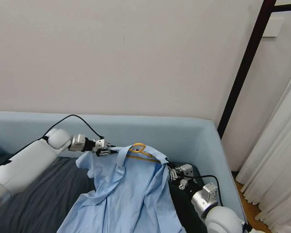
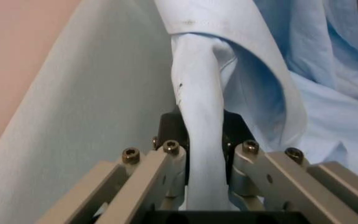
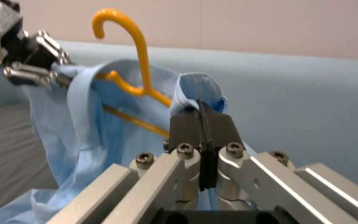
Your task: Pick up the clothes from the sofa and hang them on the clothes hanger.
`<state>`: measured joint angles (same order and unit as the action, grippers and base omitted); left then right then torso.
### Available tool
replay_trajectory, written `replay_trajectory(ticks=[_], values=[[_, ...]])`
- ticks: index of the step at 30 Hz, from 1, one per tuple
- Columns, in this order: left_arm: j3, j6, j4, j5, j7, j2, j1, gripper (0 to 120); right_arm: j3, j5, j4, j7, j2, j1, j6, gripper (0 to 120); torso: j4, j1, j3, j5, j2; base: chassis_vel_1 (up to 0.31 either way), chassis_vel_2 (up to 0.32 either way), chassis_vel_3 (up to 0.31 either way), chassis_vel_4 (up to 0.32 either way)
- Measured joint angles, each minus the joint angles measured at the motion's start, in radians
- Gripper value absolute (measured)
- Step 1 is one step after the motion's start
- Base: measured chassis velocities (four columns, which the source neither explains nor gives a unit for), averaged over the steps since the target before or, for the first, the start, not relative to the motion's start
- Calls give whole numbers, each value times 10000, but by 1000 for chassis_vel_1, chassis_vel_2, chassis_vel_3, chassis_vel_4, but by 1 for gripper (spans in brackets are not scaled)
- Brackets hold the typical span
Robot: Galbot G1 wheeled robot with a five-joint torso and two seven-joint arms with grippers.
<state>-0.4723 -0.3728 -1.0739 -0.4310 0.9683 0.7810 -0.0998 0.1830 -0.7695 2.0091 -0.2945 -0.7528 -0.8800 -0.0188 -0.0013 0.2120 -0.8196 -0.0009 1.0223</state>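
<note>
On the left, the left gripper (image 1: 108,151) is squeezed tight on a fold of the light blue cloth shirt (image 1: 131,194), holding it up over the pale blue sofa (image 1: 194,136). A yellow curved hanger (image 1: 138,148) pokes out at the shirt's neck. On the right, the right gripper (image 1: 169,168) is pinched tight on the shirt's other shoulder.

Light blue shirt (image 1: 131,194), short-sleeved and open at the front. It is held up at both shoulders, and its lower part lies loose and wrinkled on the dark seat of the pale blue sofa (image 1: 194,136). Yellow hanger (image 1: 138,151) sits inside the collar, its hook sticking up out of the neck, tilted. Left tool (image 1: 105,151) pinches one shoulder edge and right tool (image 1: 170,172) pinches the other.
</note>
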Motion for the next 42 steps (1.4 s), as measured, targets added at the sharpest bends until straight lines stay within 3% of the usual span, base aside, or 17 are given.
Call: replay_trajectory(ticks=[8,11,19,22,26,28,34,42], values=[[-158,384,-363,-1465,-938,41,137,8,-20,-284,703,-138,607,777,-289,0,1,0,0,-1,0,0,0,0,0],[-705,468,-638,-2332,-1519,-82,688,8,3,-350,1228,-272,795,962,-547,0,-2,0,0,1,0,0,0,0,0],[-1923,488,-733,-3570,-1345,-279,2451,8,23,-165,1848,-142,1278,1359,-634,0,1,-1,0,2,0,0,0,0,0],[-2788,455,-816,-4284,-1312,-362,3572,8,-87,-5,2175,-71,1671,1488,-622,0,-1,0,0,4,0,0,0,0,0],[-3480,455,-855,-4647,-1301,-271,4456,8,-559,41,2518,-55,2135,1338,-642,0,12,0,0,4,0,0,0,0,0],[-3925,479,-944,-4851,-1352,-66,5087,8,-1085,-16,2825,-58,2652,1129,-645,0,-5,0,0,3,0,0,0,0,0],[-4400,839,-1371,-5429,-1386,-51,6038,8,-1560,-203,3315,23,3444,1170,-721,0,-1,0,0,3,0,0,0,0,0],[-4602,1247,-1622,-6245,-1269,-218,6592,8,-1423,250,3556,11,3391,525,-730,0,0,-1,0,1,0,0,0,0,0]])
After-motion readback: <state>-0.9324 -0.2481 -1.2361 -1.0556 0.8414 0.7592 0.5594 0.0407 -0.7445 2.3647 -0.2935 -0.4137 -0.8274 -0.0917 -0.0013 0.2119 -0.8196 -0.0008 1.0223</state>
